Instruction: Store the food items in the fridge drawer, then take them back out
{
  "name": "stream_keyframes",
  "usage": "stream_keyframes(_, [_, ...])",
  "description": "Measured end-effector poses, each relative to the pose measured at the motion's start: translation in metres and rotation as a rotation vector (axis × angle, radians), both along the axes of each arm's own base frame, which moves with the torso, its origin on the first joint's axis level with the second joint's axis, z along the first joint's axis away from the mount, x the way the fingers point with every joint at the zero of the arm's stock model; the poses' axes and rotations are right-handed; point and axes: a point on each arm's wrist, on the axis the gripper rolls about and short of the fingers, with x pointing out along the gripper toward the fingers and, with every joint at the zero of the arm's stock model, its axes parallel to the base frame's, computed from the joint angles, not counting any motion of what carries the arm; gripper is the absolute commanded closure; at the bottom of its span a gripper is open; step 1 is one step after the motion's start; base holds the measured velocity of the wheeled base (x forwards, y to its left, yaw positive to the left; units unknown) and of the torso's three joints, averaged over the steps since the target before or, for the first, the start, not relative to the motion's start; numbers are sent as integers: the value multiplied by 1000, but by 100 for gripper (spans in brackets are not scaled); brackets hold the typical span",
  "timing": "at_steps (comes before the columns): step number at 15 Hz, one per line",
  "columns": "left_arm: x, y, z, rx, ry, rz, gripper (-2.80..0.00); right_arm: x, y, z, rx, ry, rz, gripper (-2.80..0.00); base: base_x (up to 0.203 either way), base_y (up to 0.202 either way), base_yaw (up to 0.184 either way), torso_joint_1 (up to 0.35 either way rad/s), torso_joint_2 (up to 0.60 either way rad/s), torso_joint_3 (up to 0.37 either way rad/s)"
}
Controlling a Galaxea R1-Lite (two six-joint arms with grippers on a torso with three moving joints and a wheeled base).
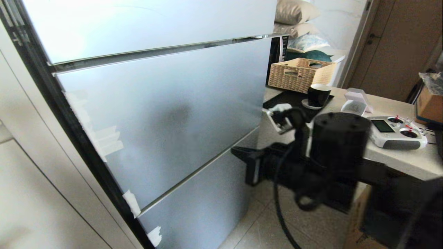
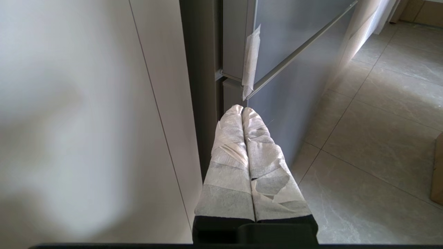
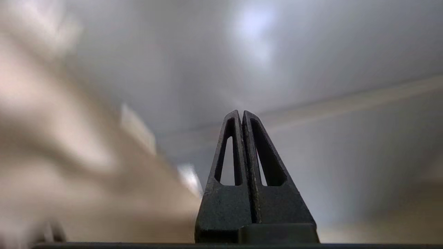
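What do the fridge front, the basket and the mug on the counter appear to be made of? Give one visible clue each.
Fridge front: probably frosted glass or brushed metal; matte grey-blue, with soft, blurred reflections.
Basket: woven wicker or rattan; tan interlaced strands and cut-out handles.
Mug: likely glazed ceramic; dark and glossy with a pale rim highlight.

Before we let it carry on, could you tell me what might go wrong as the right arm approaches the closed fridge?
The right gripper is shut and empty near the fridge front; shut fingers may slide off the narrow seam instead of opening it. The arm's loose cable could snag. Its elbow hangs close to the remote controller on the counter.
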Motion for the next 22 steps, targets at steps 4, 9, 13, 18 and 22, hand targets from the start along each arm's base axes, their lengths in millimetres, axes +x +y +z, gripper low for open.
stream_keyframes(4, [0,0,0,0,0,0,0,-91,-109,-16,-173,-72,-112,0,0,0,0,0,0,0])
stream_keyframes(9, [0,0,0,0,0,0,0,-165,-210,-64,-220,-92,-420,0,0,0,0,0,0,0])
stream_keyframes(13, [0,0,0,0,0,0,0,-205,-227,-106,-276,3,-562,0,0,0,0,0,0,0])
stream_keyframes(18, [0,0,0,0,0,0,0,-219,-228,-119,-309,-25,-677,0,0,0,0,0,0,0])
stream_keyframes(22, [0,0,0,0,0,0,0,-233,-228,-121,-266,-187,-730,0,0,0,0,0,0,0])
